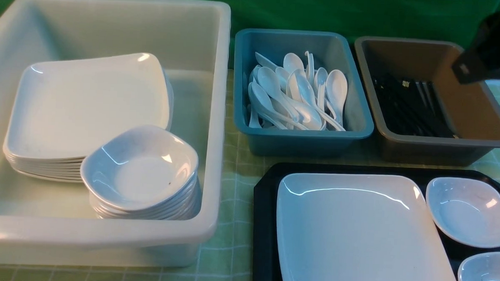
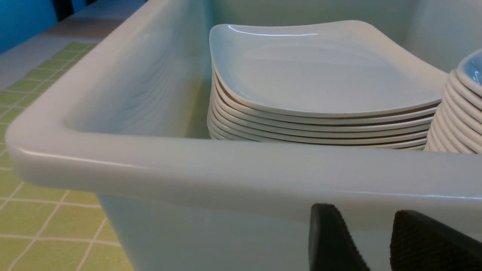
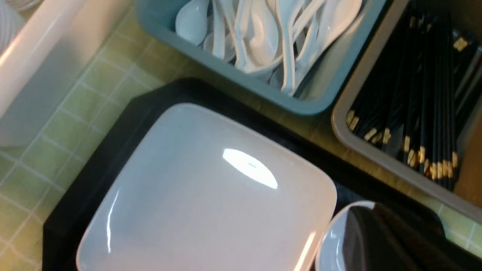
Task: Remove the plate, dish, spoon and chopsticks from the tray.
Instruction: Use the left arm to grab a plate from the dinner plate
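Note:
The black tray (image 1: 264,225) lies at the front right. On it rests the large white plate (image 1: 364,234) (image 3: 203,195), with two small white dishes, one (image 1: 468,211) beside it and another (image 1: 486,277) nearer me. No spoon or chopsticks show on the part of the tray I can see. My right gripper (image 1: 468,72) hangs blurred above the brown tub, shut and holding nothing; in its wrist view its dark fingers (image 3: 376,241) cover part of a dish (image 3: 331,244). My left gripper (image 2: 365,210) is open and empty, low against the white tub's outer wall.
A big white tub (image 1: 217,113) at the left holds a stack of plates (image 1: 87,108) and a stack of dishes (image 1: 141,173). Behind the tray, a blue tub (image 1: 301,136) holds several white spoons and a brown tub (image 1: 444,144) holds black chopsticks. Green checked cloth covers the table.

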{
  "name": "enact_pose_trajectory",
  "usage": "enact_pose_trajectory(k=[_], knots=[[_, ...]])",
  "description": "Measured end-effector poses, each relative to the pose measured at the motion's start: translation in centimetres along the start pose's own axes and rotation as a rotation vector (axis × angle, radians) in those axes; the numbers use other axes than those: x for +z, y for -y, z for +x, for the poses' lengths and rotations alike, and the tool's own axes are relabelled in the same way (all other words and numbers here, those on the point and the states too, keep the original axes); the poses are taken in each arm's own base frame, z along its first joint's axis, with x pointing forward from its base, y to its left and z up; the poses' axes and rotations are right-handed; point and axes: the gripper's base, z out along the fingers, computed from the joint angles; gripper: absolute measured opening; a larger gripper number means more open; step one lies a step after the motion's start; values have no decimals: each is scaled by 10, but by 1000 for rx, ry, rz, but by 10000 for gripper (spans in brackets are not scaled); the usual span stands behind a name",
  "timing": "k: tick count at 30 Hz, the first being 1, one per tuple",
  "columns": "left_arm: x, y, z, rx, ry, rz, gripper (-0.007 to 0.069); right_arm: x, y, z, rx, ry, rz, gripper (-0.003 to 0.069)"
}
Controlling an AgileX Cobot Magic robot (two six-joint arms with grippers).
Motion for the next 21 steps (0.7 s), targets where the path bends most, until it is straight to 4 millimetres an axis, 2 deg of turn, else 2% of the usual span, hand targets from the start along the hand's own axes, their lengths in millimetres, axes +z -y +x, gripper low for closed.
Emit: enact_pose_trajectory(k=[3, 6, 10, 11, 12, 13, 16, 17, 18, 19, 21], knots=[[0, 0, 0, 0, 0, 0, 223, -27, -5, 42, 5, 10, 1, 9], [0, 0, 0, 0, 0, 0, 223, -45, -9, 80, 7, 32, 3, 11], [0, 0, 0, -5, 0, 1, 223, -62, -14, 127, 7, 116, 18, 14], [0, 0, 0, -22, 3, 3, 223, -63, -14, 129, 7, 125, 19, 14], [0, 2, -2, -169, 23, 23, 223, -68, -17, 149, 12, 179, 25, 15], [0, 3, -4, -304, 43, 41, 223, -71, -18, 160, 13, 205, 27, 15], [-1, 4, -14, -1017, 121, 125, 223, -74, -22, 195, 20, 338, 40, 18], [-1, 4, -14, -1017, 121, 124, 223, -74, -22, 200, 23, 349, 41, 18], [-2, 3, -17, -1249, 149, 147, 223, -72, -24, 211, 28, 410, 45, 19], [-2, 1, -19, -1360, 177, 152, 223, -70, -25, 221, 33, 465, 50, 19], [-3, -3, -22, -1420, 228, 147, 223, -66, -26, 233, 37, 541, 56, 19]])
